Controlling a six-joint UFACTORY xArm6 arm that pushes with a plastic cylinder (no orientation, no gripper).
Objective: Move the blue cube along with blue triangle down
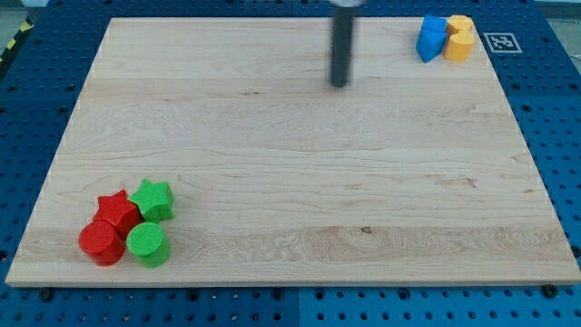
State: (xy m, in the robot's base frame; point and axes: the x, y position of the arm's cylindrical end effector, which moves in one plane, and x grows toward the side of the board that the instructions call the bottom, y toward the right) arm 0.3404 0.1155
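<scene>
Two blue blocks sit pressed together at the view's top right corner of the wooden board. The upper one looks like the blue cube (437,27) and the lower one like the blue triangle (426,46), though their shapes are hard to separate. My tip (339,84) is at the end of the dark upright rod near the view's top centre. It is well to the left of the blue blocks and slightly lower, touching no block.
Two yellow blocks (460,38) touch the blue ones on their right. At the view's bottom left is a cluster: a red star (118,211), a green star (152,199), a red cylinder (101,243) and a green cylinder (146,244). The board's right edge (526,145) is near the blue blocks.
</scene>
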